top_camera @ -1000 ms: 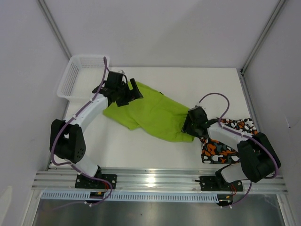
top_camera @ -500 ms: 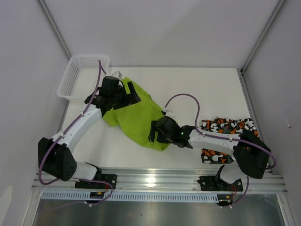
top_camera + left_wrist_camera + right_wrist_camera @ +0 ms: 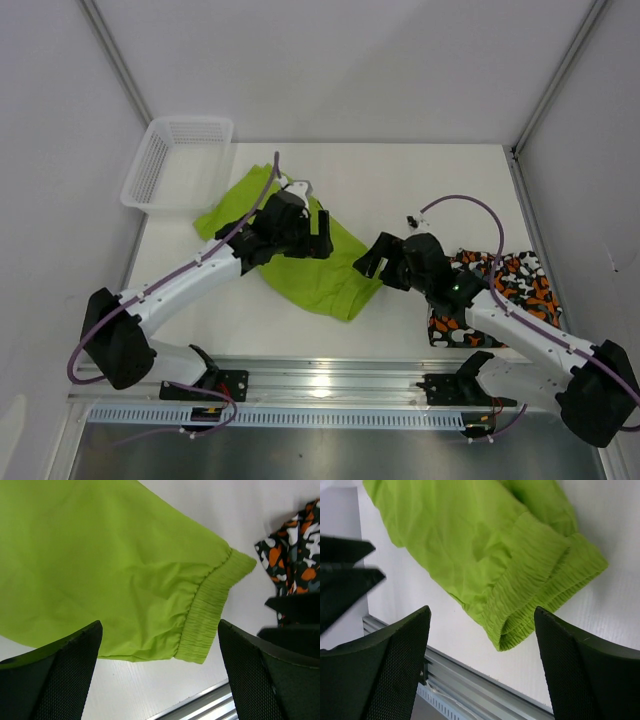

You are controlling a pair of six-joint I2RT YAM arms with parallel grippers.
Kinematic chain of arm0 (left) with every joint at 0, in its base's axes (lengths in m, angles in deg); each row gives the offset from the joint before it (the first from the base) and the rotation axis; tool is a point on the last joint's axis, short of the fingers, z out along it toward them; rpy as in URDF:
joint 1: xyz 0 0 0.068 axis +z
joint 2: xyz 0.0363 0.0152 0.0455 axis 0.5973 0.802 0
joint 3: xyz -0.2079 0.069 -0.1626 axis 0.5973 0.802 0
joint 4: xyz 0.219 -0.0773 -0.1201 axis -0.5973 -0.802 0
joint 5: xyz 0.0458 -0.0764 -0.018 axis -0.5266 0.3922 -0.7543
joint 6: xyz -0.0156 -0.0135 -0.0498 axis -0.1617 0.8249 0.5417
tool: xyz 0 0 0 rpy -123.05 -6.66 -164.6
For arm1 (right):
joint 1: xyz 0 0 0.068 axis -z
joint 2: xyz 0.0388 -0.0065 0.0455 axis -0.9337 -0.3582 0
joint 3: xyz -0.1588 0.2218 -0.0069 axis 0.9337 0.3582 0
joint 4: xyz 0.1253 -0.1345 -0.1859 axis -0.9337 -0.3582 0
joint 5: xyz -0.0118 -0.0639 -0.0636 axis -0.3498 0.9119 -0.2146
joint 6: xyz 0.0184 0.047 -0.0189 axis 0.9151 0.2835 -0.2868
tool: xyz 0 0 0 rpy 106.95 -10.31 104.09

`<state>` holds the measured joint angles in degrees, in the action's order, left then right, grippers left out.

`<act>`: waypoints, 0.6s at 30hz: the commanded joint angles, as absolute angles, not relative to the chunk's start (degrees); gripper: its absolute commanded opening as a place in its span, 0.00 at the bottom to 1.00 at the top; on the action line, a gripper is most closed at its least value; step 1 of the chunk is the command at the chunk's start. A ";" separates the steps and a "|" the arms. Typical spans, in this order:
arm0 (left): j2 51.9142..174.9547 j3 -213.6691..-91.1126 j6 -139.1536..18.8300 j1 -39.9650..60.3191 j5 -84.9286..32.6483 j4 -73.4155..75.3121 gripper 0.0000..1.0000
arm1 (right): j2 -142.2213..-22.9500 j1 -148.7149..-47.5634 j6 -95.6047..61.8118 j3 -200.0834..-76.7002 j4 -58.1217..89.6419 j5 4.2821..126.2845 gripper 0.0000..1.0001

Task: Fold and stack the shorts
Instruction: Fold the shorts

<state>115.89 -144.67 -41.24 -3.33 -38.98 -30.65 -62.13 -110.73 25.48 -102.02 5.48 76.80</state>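
The lime green shorts [image 3: 320, 270] lie folded on the table left of centre, waistband end toward the near right. They also show in the left wrist view [image 3: 115, 570] and the right wrist view [image 3: 485, 555]. My left gripper [image 3: 322, 238] is open and empty, hovering over them. My right gripper [image 3: 372, 262] is open and empty just right of the waistband. The camouflage shorts [image 3: 500, 295] lie folded at the right, partly under the right arm, and their edge shows in the left wrist view [image 3: 295, 545].
A white mesh basket [image 3: 178, 160] stands at the far left corner. The metal rail [image 3: 330, 380] runs along the table's near edge. Enclosure walls stand on both sides.
The green shorts have been folded over and lie flat, let go by both grippers. My left gripper has moved right and nearer over them. My right gripper has drawn back to the right.
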 commanded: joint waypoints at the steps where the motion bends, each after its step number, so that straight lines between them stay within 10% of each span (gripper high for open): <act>1: 115.81 -145.96 -44.06 -9.36 -47.91 -29.81 0.98 | -59.78 -106.47 23.49 -99.94 6.33 71.71 0.84; 18: 120.39 -145.12 -42.39 -25.02 -61.48 -31.68 0.96 | -72.07 -96.17 10.22 -101.60 17.92 65.55 0.54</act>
<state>123.74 -149.58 -43.40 -24.56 -60.18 -35.31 -69.88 -97.42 13.11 -99.64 10.51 69.50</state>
